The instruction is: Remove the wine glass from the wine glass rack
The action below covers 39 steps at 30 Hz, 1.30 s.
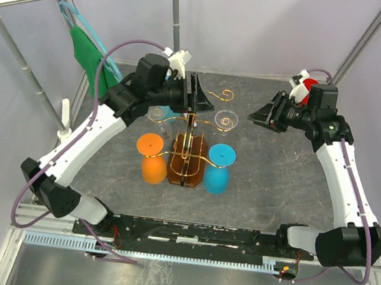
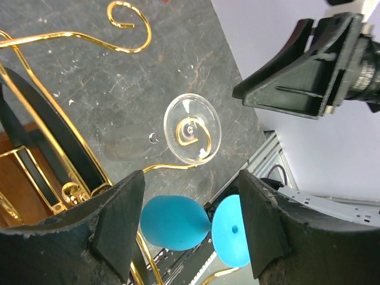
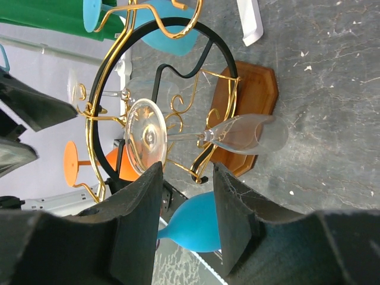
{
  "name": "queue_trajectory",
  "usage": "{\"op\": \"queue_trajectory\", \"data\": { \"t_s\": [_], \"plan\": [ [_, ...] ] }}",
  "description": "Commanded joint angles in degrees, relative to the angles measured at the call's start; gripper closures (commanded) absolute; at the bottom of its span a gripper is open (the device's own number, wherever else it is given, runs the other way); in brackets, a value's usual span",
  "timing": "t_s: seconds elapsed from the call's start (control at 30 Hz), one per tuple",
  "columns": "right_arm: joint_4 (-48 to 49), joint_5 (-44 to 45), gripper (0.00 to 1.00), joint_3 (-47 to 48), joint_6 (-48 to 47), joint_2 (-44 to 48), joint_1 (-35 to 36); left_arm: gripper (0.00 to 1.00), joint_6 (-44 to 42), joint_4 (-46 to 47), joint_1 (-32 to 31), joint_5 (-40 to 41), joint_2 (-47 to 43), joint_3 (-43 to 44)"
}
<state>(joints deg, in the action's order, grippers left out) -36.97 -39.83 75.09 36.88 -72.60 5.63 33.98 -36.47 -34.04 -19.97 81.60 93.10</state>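
My right hand (image 3: pixel 187 169) is part open and empty, rolled onto its side. It points at the clear wine glass (image 3: pixel 237 135) close ahead, which it has not yet touched. The glass hangs bowl-down, its foot hooked in a gold scroll arm on the side of the wine glass rack (image 3: pixel 178 113) that faces this hand. Its stem lies across the gap between my fingers (image 3: pixel 136 225) rather than along it. I judge I would have to turn the wrist, or come in under the foot, before closing.

The curled wire around the foot is what stands in the way. The glass must slide out along that arm, not pull straight back. A blue glass (image 3: pixel 196 228) hangs off the rack just beside my fingertips, near enough to knock.

Past the clear glass, my left hand (image 1: pixel 196 95) hovers over the top of the rack, spread and also holding nothing. It is probably moving in to reach for the clear glass. Beyond the rack from my right hand hangs an orange glass (image 3: pixel 74 163). A green cloth (image 1: pixel 87 48) lies farthest off, past the edge of the tabletop (image 1: pixel 268 186).
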Motion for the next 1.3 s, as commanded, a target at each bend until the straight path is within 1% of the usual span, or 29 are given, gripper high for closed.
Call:
{"op": "queue_trajectory", "data": {
  "t_s": [0.0, 0.2, 0.33, 0.57, 0.73, 1.03, 1.13, 1.23, 1.27],
  "plan": [
    [-0.75, 2.21, 0.53, 1.36, -1.93, 2.46, 0.02, 0.28, 2.85, 5.99, -1.01, -2.86, 2.48, -0.63],
    [-1.03, 2.21, 0.53, 1.55, -2.0, 3.76, -0.14, 0.28, 1.79, 5.44, -1.79, -3.21, 7.33, 1.77],
    [-1.57, 2.88, 0.53, 1.72, -2.39, 4.44, -0.52, 0.29, 1.87, 5.29, -2.29, -5.11, 10.02, 2.48],
    [-1.78, 2.88, 0.53, 1.5, -2.63, 4.7, -1.63, 0.3, 1.4, 3.62, -2.78, -5.39, 11.74, 3.46],
    [-1.0, 2.47, 0.53, 1.04, -2.28, 4.86, -1.83, 0.33, 0.04, 0.94, -3.09, -4.3, 13.2, 4.85],
    [-0.28, 2.29, 0.53, 0.72, -1.73, 4.96, -2.16, 0.34, -4.05, -6.96, -4.08, 0.84, 16.34, 10.23],
    [-0.04, 2.23, 0.53, 0.58, -1.73, 4.91, -2.31, 0.34, -4.53, -8.02, -4.18, 0.3, 17.01, 10.68],
    [0.13, 2.2, 0.53, 0.28, -1.81, 4.84, -2.38, 0.4, -4.36, -8.02, -4.34, -1.57, 17.46, 10.82],
    [0.12, 2.22, 0.53, 0.22, -1.75, 4.9, -2.41, 0.44, -4.36, -8.03, -4.38, -2.06, 17.57, 10.93]
  ]
}}
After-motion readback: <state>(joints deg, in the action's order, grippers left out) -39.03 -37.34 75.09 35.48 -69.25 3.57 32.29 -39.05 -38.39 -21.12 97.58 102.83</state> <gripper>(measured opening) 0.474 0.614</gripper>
